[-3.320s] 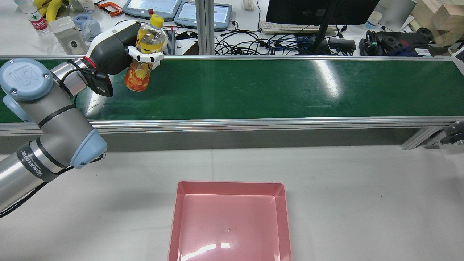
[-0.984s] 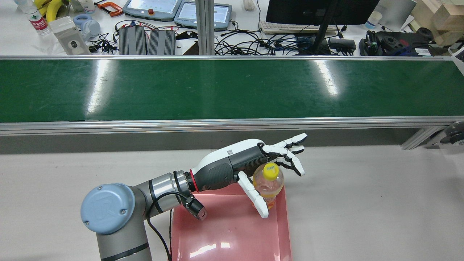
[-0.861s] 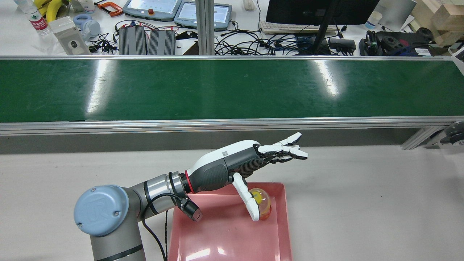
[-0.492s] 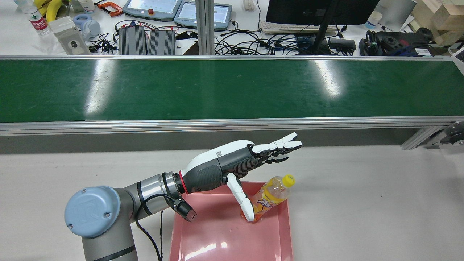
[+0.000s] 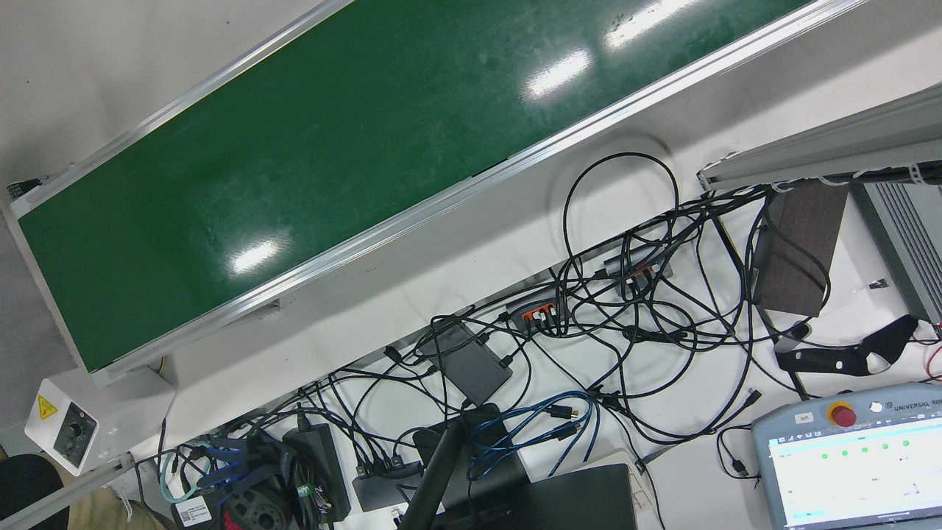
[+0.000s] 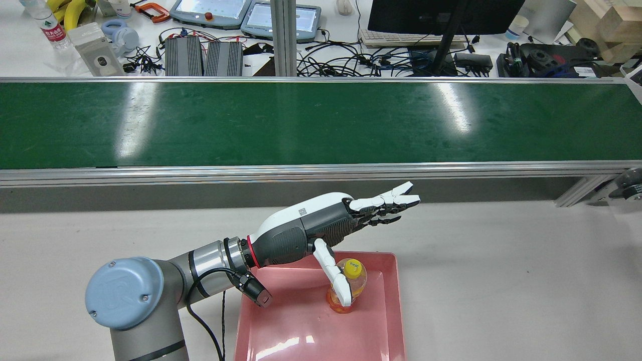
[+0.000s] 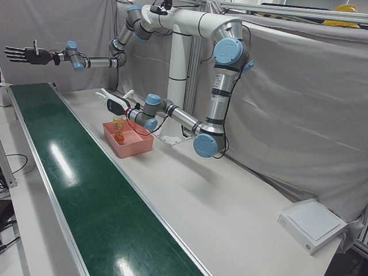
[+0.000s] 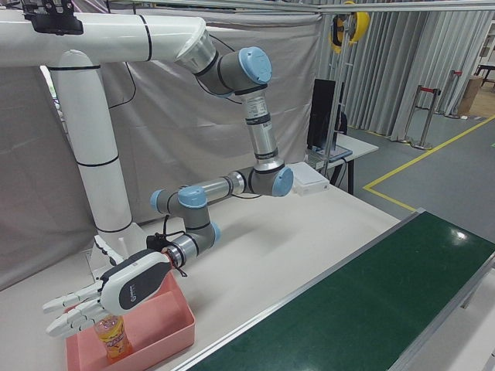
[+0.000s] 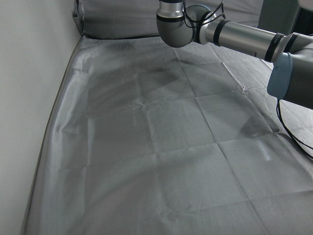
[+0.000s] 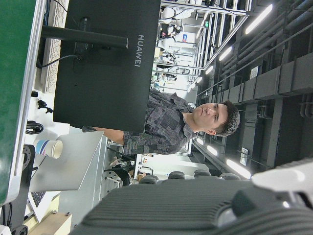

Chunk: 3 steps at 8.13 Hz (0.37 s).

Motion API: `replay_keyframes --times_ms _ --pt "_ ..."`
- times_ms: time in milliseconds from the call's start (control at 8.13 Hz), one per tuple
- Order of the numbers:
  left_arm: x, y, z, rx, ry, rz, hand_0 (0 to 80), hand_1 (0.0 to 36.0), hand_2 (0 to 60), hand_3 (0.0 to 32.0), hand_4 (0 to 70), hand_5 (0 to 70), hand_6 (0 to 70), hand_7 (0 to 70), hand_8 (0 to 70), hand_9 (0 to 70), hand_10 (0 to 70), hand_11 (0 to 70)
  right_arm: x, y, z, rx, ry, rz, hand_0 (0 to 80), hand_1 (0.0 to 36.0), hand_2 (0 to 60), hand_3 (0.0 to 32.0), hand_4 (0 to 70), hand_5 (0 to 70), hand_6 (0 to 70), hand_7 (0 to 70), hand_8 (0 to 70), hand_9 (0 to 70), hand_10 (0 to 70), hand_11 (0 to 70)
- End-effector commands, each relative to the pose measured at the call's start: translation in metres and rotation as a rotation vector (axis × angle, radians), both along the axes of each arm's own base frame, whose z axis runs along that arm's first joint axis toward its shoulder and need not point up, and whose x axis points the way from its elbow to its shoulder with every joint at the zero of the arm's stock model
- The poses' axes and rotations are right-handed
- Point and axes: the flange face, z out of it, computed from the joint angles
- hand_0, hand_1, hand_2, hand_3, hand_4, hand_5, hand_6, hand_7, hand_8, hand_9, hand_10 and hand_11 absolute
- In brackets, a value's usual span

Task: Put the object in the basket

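Inside the pink basket (image 6: pixel 391 321), the bottle (image 6: pixel 346 293) stands upright.

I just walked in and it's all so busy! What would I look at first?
Probably the robot's left hand, open above a pink basket on the table. An orange bottle with a yellow cap stands in that basket near its far right corner. Behind them runs a long green belt, and the right hand is raised high at its far end.

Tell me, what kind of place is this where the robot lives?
It looks like a robotics lab or test workshop. A long green conveyor belt runs past the robot arm, and the desk beyond holds tangled cables, a monitor and control tablets.
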Motion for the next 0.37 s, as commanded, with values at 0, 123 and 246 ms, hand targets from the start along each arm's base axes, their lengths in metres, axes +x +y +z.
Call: replay_keyframes --times_ms 0,123,246 --pt "0.0011 0.0037 -0.0006 -0.002 -0.002 0.008 50.6 10.5 0.0 0.0 16.8 7.3 0.0 2.4 5.4 9.7 6.6 10.8 0.0000 0.0003 0.0005 -0.001 0.000 0.000 0.0 0.0 0.0 0.0 0.0 0.0 0.0 0.0 0.0 0.0 0.0 0.0" --pt "0.0006 0.0029 -0.0007 -0.003 -0.006 0.006 50.4 10.4 0.0 0.0 16.7 7.1 0.0 2.2 5.6 9.6 6.5 10.7 0.0000 0.0002 -0.0003 0.001 0.000 0.000 0.0 0.0 0.0 0.0 0.0 0.0 0.0 0.0 0.0 0.0 0.0 0.0" --pt "-0.0048 0.0010 -0.0053 -0.002 0.005 0.003 50.1 9.6 0.0 0.0 15.8 8.0 0.0 1.9 6.4 9.4 6.4 10.5 0.0000 -0.0005 -0.0011 0.002 0.000 0.000 0.0 0.0 0.0 0.0 0.0 0.0 0.0 0.0 0.0 0.0 0.0 0.0"
